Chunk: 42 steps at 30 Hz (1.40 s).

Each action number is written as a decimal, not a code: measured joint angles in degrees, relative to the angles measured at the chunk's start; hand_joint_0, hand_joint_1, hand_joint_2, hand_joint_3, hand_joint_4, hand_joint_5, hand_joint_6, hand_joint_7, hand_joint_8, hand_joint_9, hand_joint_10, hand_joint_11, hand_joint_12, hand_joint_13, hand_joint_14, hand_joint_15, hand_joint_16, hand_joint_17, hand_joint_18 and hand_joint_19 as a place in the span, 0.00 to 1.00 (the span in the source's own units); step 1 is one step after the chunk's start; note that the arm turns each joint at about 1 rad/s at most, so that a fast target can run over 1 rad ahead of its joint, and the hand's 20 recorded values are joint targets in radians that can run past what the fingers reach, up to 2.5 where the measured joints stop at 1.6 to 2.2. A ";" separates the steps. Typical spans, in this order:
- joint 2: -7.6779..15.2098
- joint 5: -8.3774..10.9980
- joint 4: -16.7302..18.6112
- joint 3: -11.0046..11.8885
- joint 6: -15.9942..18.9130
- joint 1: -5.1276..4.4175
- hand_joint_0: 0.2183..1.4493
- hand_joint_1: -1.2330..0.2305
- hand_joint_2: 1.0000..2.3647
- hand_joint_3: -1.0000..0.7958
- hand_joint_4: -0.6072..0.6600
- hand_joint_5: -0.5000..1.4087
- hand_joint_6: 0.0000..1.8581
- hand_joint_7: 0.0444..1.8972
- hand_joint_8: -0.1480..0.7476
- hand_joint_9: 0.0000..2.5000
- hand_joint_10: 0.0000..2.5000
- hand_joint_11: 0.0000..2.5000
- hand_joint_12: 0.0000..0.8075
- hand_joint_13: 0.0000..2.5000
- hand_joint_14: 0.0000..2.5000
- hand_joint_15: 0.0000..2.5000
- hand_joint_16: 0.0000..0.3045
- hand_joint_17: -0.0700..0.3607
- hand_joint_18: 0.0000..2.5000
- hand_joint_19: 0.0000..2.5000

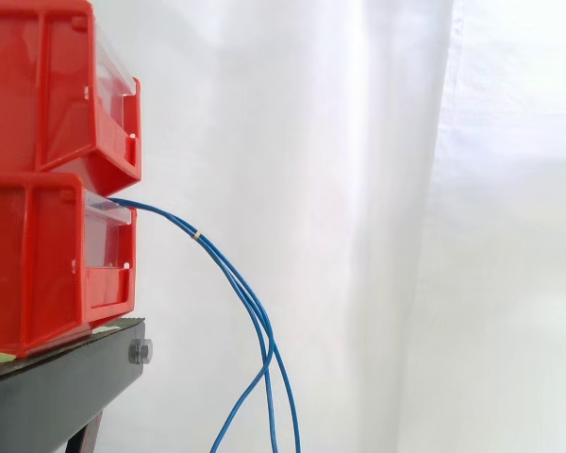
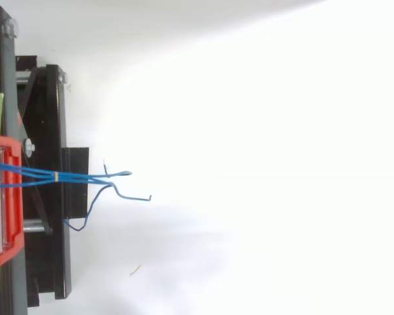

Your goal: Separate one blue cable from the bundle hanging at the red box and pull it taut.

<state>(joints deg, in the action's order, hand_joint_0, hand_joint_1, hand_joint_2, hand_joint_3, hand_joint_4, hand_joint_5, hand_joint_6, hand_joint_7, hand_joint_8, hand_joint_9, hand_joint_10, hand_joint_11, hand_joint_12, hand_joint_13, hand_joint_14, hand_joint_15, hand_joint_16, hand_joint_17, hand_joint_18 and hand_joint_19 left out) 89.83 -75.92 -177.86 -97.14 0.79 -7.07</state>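
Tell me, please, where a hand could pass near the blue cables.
In the side view, open room lies right of the blue cable bundle, before the white curtain. Crowded where the bundle leaves the lower red plastic bin.

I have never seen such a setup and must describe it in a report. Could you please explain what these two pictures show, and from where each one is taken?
Both pictures show one workplace prepared for a robot arm. One camera stands beside it and looks level across; the other looks down from above. Two red bins, an upper bin and a lower bin, are stacked on a black stand before a white curtain. Thin blue cables come out of the lower bin, are tied together by a small pale band, then hang down past the stand's edge. From above, their ends spread apart. The cables hang loose; nothing holds them.
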 measured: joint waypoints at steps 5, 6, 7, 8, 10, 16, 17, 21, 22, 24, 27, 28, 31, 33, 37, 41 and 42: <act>0.09 0.37 -1.10 -0.01 -0.29 -0.17 0.25 0.38 0.00 0.28 0.67 0.16 0.27 0.39 0.53 0.29 0.00 0.14 0.44 0.27 0.00 0.11 0.14 0.39 0.28 0.21; 0.10 0.68 -1.16 -0.01 -0.35 -0.23 0.25 0.38 0.00 0.28 0.67 0.16 0.27 0.39 0.53 0.29 0.00 0.15 0.44 0.27 0.00 0.11 0.14 0.39 0.28 0.21; 0.13 1.30 -1.12 -0.01 -0.42 -0.32 0.25 0.38 0.00 0.28 0.67 0.16 0.27 0.39 0.53 0.29 0.00 0.15 0.44 0.27 0.00 0.11 0.14 0.39 0.28 0.21; 0.18 1.91 -1.07 -0.02 -0.48 -0.39 0.25 0.38 0.00 0.28 0.67 0.16 0.27 0.39 0.53 0.29 0.00 0.15 0.44 0.26 0.00 0.11 0.14 0.39 0.28 0.21; 0.36 3.34 -0.93 -0.03 -0.62 -0.61 0.25 0.37 0.00 0.28 0.67 0.16 0.27 0.39 0.52 0.29 0.00 0.15 0.44 0.26 0.00 0.11 0.14 0.39 0.28 0.21; 3.11 6.27 0.31 -0.04 -0.11 -1.83 0.25 0.37 0.00 0.28 0.67 0.16 0.27 0.39 0.52 0.29 0.00 0.15 0.44 0.26 0.00 0.11 0.14 0.39 0.27 0.20; 3.48 6.38 0.56 -0.03 0.08 -1.96 0.25 0.35 0.00 0.28 0.66 0.16 0.27 0.39 0.53 0.29 0.00 0.15 0.44 0.26 0.00 0.11 0.14 0.39 0.26 0.20; 4.45 6.96 1.88 -0.01 0.55 -2.47 0.25 0.32 0.00 0.28 0.66 0.16 0.27 0.39 0.52 0.30 0.00 0.15 0.44 0.25 0.00 0.10 0.14 0.39 0.25 0.20; 4.68 7.28 2.27 -0.01 0.54 -2.62 0.25 0.31 0.00 0.28 0.66 0.16 0.27 0.39 0.52 0.30 0.00 0.16 0.44 0.25 0.00 0.10 0.14 0.39 0.25 0.20; 5.43 8.47 2.99 0.00 0.52 -2.98 0.25 0.29 0.00 0.28 0.65 0.16 0.27 0.39 0.52 0.30 0.00 0.15 0.43 0.25 0.00 0.10 0.14 0.38 0.25 0.19; 6.57 9.88 3.63 0.01 0.67 -3.33 0.25 0.28 0.00 0.28 0.65 0.16 0.27 0.38 0.51 0.30 0.00 0.16 0.42 0.25 0.00 0.10 0.14 0.38 0.25 0.19; 6.91 10.26 3.88 0.05 0.68 -3.42 0.24 0.28 0.00 0.28 0.65 0.16 0.27 0.38 0.51 0.30 0.00 0.16 0.43 0.25 0.00 0.10 0.14 0.38 0.25 0.19; 8.35 11.73 4.89 0.25 0.72 -3.76 0.23 0.27 0.00 0.28 0.65 0.16 0.27 0.38 0.52 0.30 0.00 0.16 0.43 0.25 0.00 0.10 0.14 0.38 0.24 0.18; 9.70 12.79 5.60 0.36 0.81 -4.05 0.23 0.26 0.00 0.28 0.65 0.16 0.27 0.38 0.51 0.30 0.00 0.16 0.42 0.25 0.00 0.10 0.14 0.38 0.24 0.17; 12.95 14.13 7.15 1.15 1.13 -4.56 0.23 0.25 0.00 0.28 0.65 0.16 0.27 0.39 0.51 0.30 0.00 0.16 0.42 0.25 0.00 0.10 0.13 0.38 0.23 0.17; 16.37 14.50 7.85 3.05 1.78 -4.80 0.23 0.24 0.00 0.28 0.65 0.16 0.27 0.38 0.50 0.30 0.00 0.16 0.41 0.24 0.00 0.10 0.13 0.37 0.22 0.17; 17.21 14.51 7.91 3.63 1.89 -4.82 0.23 0.24 0.00 0.28 0.65 0.16 0.27 0.39 0.50 0.30 0.00 0.16 0.41 0.24 0.00 0.10 0.13 0.37 0.22 0.17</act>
<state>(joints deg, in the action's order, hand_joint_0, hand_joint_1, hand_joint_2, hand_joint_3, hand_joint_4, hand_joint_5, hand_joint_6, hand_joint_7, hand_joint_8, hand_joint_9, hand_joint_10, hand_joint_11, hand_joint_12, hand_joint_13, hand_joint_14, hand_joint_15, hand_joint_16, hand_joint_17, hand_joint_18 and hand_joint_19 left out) 107.04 -61.41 -169.96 -93.51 2.69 -11.88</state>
